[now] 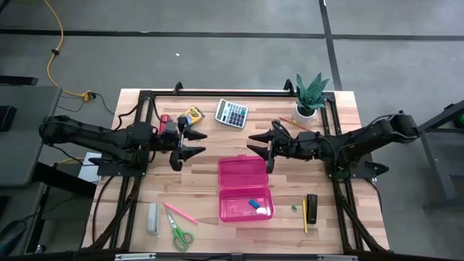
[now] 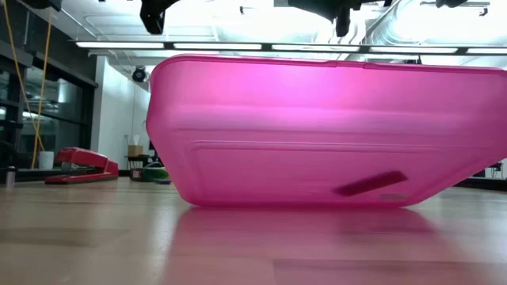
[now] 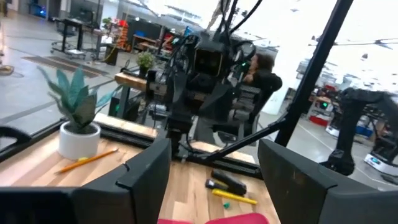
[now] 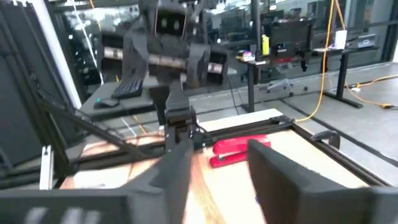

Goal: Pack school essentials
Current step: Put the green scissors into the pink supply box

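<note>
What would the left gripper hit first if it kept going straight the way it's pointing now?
Probably the right gripper. The left gripper, fingers open, points across the table straight at it, above the pink case. Their heights are hard to compare.

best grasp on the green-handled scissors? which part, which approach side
My call: take the scissors at the blades, near the pivot, coming straight down with the left tool, the nearer arm. They lie flat at the table's front left, blades toward the back-left, handles toward the front edge. The blades are a narrow strip; the handle loops are wider. Set the fingers across the blades, clear of the pink pencil alongside.
</note>
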You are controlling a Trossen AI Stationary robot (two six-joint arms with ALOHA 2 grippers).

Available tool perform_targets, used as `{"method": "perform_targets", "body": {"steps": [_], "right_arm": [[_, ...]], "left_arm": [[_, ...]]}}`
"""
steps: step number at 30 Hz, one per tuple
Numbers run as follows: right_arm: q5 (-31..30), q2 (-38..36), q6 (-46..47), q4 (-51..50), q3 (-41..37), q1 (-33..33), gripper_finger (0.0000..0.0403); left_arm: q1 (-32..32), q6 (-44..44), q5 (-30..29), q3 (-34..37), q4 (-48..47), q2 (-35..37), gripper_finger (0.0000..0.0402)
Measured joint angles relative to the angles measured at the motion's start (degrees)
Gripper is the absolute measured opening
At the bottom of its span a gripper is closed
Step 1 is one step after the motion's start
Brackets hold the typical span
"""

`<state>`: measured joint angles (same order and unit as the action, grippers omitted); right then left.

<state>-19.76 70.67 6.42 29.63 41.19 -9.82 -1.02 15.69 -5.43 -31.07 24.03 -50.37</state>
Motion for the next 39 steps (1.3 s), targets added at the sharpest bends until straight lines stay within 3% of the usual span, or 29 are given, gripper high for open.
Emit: {"method": "perform_targets", "body": {"steps": [3,5,10,14,17,22,27,33,39], "right_arm": [[2.12,0.00,-0.47,-1.86,0.00,0.36,0.0049],[5.39,0.00,-0.93,-3.53,0.02,1.06,0.0014],[8.48,-0.09,2.50,-5.85,0.00,2.52,0.0016],[9.50,-0.11,2.58,-6.62,0.00,3.09,0.0006],[9.50,-0.12,2.58,-6.73,0.01,3.23,0.0008],[9.50,-0.13,3.62,-6.79,0.00,3.23,0.0003],[9.50,-0.15,4.13,-7.75,0.00,3.21,0.0001],[9.50,-0.17,5.04,-9.66,0.00,3.21,0.0001],[9.50,-0.17,5.60,-10.23,0.00,3.21,0.0000]], "left_arm": [[0.65,-2.60,0.27,-2.34,-3.44,0.00,0.0232],[1.68,-4.65,0.11,-4.75,-8.94,0.00,0.0232],[6.92,-5.41,-0.36,-13.21,-27.75,-1.76,0.0232],[15.28,-5.14,-0.37,-20.25,-43.50,-6.39,0.0232],[22.81,-2.56,-0.24,-23.02,-50.30,-11.53,0.0232],[34.83,0.30,-0.17,-23.30,-51.89,-21.54,0.0232],[41.88,0.74,-0.44,-23.33,-49.88,-32.75,0.0232],[43.38,3.65,-0.29,-25.47,-43.07,-42.72,0.0232],[42.38,5.77,-0.30,-27.87,-42.99,-49.28,0.0232]]}}
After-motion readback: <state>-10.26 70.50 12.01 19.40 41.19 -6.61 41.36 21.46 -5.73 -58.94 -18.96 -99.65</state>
